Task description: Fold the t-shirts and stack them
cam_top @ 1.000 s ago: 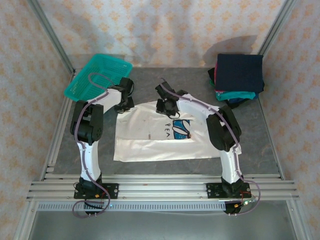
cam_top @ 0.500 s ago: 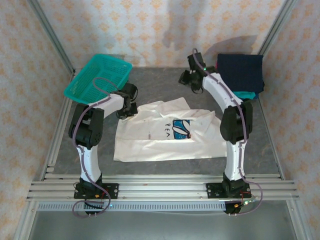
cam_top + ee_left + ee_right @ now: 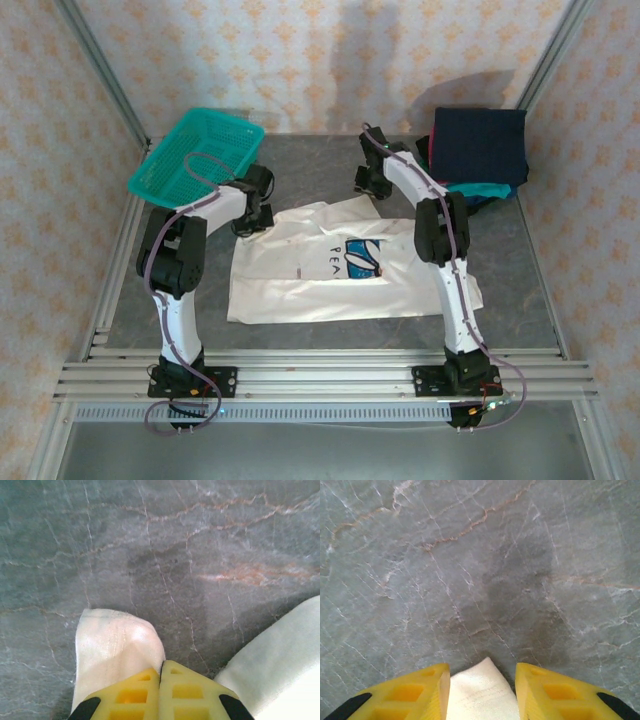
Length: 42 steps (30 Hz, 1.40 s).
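One white cotton t-shirt with blue chest print (image 3: 340, 265) flat mid grey marble table (image 3: 300, 160). Sleeve pinched in fully closed left gripper (image 3: 160, 672); right gripper (image 3: 482, 680) half-spread, cloth corner between yellow fingers (image 3: 410, 692), hold unclear.

soft matt white cloth t-shirt (image 3: 300, 285)

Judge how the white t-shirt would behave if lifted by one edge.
Probably floppy: the white t-shirt lies flat with creases, and the bit bunched at the shut left hand curls limply. Likely light, so it should sag between the hands rather than hold shape. A tip lies between the open fingers of the right hand; pushed, it would probably wrinkle, not slide whole.
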Motion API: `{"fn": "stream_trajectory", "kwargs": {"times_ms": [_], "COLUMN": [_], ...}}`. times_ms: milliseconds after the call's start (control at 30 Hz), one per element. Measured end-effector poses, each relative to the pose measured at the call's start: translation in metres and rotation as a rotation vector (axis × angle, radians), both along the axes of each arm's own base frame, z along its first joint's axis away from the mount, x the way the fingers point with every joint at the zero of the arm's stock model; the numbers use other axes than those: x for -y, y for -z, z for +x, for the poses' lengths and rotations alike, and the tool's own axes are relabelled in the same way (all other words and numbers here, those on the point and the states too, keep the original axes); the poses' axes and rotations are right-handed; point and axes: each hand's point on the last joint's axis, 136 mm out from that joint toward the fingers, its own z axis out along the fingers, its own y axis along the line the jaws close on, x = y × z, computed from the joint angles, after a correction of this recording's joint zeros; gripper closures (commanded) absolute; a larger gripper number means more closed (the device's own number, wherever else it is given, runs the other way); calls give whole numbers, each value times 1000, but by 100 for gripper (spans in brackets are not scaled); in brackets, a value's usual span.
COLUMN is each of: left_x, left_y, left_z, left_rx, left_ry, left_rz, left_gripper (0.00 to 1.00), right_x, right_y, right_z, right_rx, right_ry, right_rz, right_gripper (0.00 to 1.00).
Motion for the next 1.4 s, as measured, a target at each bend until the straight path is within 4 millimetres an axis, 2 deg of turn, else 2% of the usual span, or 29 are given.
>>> {"fn": "stream_trajectory", "kwargs": {"times_ms": [233, 433, 600, 733, 833, 967, 1000, 1033, 1100, 1133, 1200, 1400], "left_x": [0, 0, -1, -7, -13, -17, -18, -18, -17, -16, -14, -13], "left_y": [-12, -14, -21, -22, -22, -25, -26, -27, -30, -30, -32, -32], "left_z": [10, 9, 14, 16, 16, 19, 20, 21, 22, 22, 22, 22], "left_rx": [26, 20, 32, 31, 31, 36, 38, 42, 48, 48, 50, 51], "left_ry": [-5, -5, -1, -1, -10, -14, -17, -17, -12, -10, -4, -1], "left_rz": [-2, -1, -1, 4, 5, 6, 3, 1, -6, -12, -20, -28], "left_gripper": [100, 100, 100, 100, 100, 100, 100, 100, 100, 100, 100, 100], "right_x": [0, -2, 1, 20, 42, 71, 77, 80, 83, 82, 73, 24], "right_y": [1, 6, 5, 1, -18, -69, -84, -94, -110, -112, -108, -65], "right_z": [-2, -3, 3, 10, 21, 37, 41, 43, 48, 49, 47, 16], "right_rx": [-7, -22, -10, 11, 67, 199, 233, 254, 289, 294, 280, 151], "right_ry": [-5, -13, 14, 55, 100, 157, 168, 176, 174, 164, 124, -46], "right_rz": [2, 9, 2, -33, -66, -86, -77, -68, -35, -16, 22, 44], "right_gripper": [70, 100, 100, 100, 100, 100, 99, 91, 63, 55, 49, 46]}}
